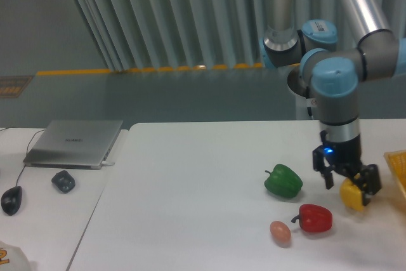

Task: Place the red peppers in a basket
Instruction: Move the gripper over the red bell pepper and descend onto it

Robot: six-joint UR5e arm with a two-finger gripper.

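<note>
White table (pixel 190 176) | gripper (pixel 347 183) open, above yellow pepper, partly covering it | basket (pixel 397 164) at right edge

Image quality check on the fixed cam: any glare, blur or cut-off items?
Fixed camera: soft, slightly hazy overall; even light with faint shadows. A small highlight on the red pepper. The claw partly hides the yellow pepper. The basket is cropped at the right edge.

Three peppers: one red pepper (pixel 315 218), one green pepper (pixel 283 181), one yellow pepper (pixel 351 197); one egg-shaped item (pixel 280 233).
</note>
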